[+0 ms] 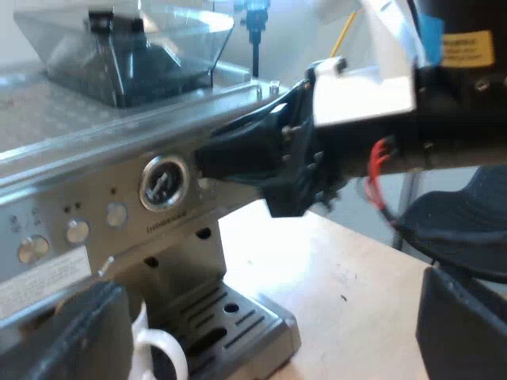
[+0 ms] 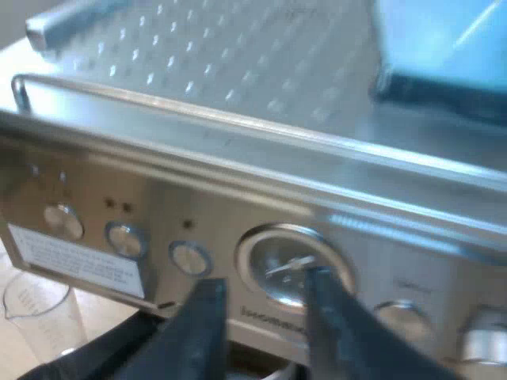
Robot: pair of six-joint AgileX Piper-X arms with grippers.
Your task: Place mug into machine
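A white mug (image 1: pixel 154 348) stands on the espresso machine's drip tray (image 1: pixel 238 321), under the front panel, its handle turned outward. My left gripper (image 1: pixel 261 340) is open, its fingers (image 1: pixel 67 336) spread wide; one is close beside the mug and the other is far from it, over the table. My right gripper (image 2: pixel 261 332) hovers at the machine's round pressure gauge (image 2: pixel 289 265), open by a narrow gap with nothing between its fingers (image 2: pixel 198 328). From the left wrist view, the right gripper (image 1: pixel 238 154) reaches across the machine's front toward the gauge (image 1: pixel 164 182).
The bean hopper (image 1: pixel 127 47) sits on the machine's top. A row of round buttons (image 2: pixel 127 237) and a white label (image 2: pixel 75 257) run along the panel. A measuring glass (image 2: pixel 32 309) stands on the wooden table (image 1: pixel 348 301) below the panel.
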